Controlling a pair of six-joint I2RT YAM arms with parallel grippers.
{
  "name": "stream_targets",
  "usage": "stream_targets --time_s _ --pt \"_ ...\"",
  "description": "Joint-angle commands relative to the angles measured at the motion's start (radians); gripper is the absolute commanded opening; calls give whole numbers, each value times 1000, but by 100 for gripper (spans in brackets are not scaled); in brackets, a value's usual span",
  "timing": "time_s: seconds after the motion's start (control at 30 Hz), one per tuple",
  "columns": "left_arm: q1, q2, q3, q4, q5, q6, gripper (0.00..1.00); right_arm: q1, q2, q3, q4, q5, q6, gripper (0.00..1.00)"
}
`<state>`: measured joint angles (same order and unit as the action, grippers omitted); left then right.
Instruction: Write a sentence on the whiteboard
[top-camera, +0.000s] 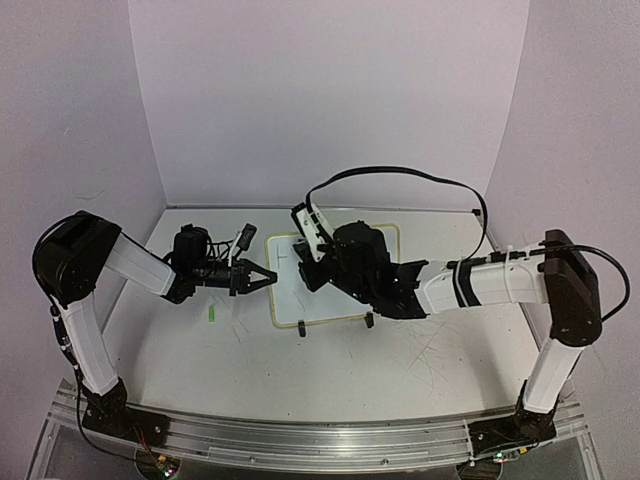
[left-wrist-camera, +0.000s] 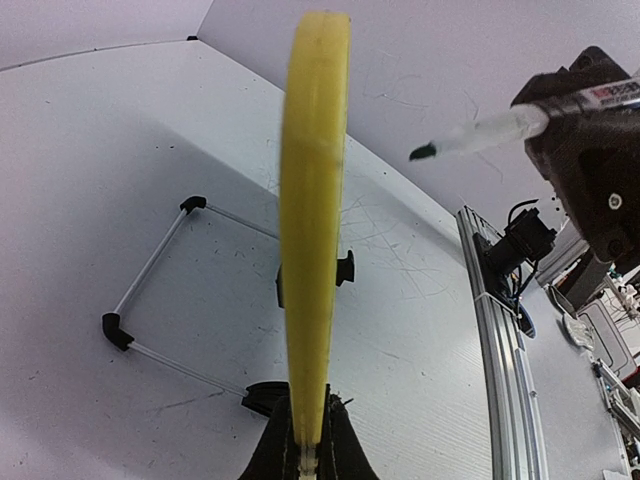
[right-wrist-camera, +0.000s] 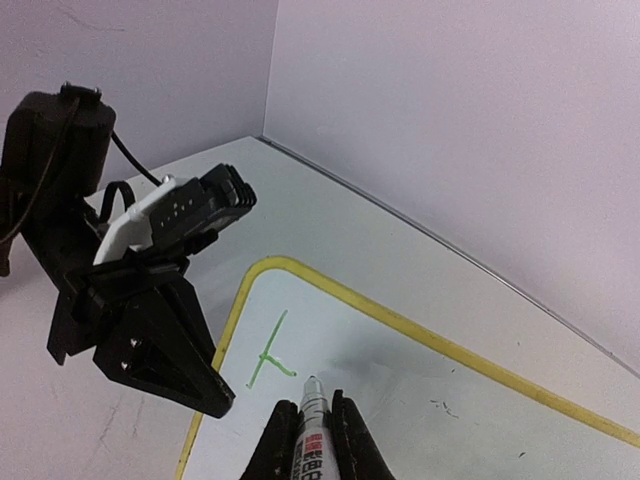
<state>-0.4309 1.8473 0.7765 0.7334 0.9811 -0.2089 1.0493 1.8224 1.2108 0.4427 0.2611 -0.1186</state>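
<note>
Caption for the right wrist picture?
Right gripper holds marker over green strokes on the whiteboard; left gripper clamps its rim.

- The whiteboard (left-wrist-camera: 312, 220) stands edge-on, its yellow rim pinched in the left gripper (left-wrist-camera: 308, 430).
- A green-tipped marker (left-wrist-camera: 490, 130) hangs right of it, apart.
- A thin rod frame (left-wrist-camera: 116, 331) lies on the table (left-wrist-camera: 120, 150).

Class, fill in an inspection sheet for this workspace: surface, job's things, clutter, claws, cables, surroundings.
Surface: white table, finely scratched.
Job's things: whiteboard with a few green strokes; marker pointed at it.
Clutter: small green piece, perhaps a cap.
Claws: left claw shut on whiteboard rim; right claw shut on marker.
Cables: black cable arches beyond the whiteboard.
Surroundings: plain pale walls; metal rail at near edge.
</note>
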Motion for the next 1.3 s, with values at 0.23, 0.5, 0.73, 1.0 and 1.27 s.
stream_targets --time_s 0.23,0.5,0.73,1.0,1.27 --pt "1 -23 -5 0 -39 26 0 -11 49 101 25 -10 5 0" --pt "1 -25 -5 -4 -40 29 0 -19 68 116 8 0 10 0" --pt "1 -20 -2 -7 -38 29 0 -23 82 132 6 -4 4 0" --pt "1 -20 -1 -8 -38 31 0 -24 92 133 4 -7 5 0" --pt "1 -20 -1 -8 -38 31 0 -23 98 132 -2 17 10 0"
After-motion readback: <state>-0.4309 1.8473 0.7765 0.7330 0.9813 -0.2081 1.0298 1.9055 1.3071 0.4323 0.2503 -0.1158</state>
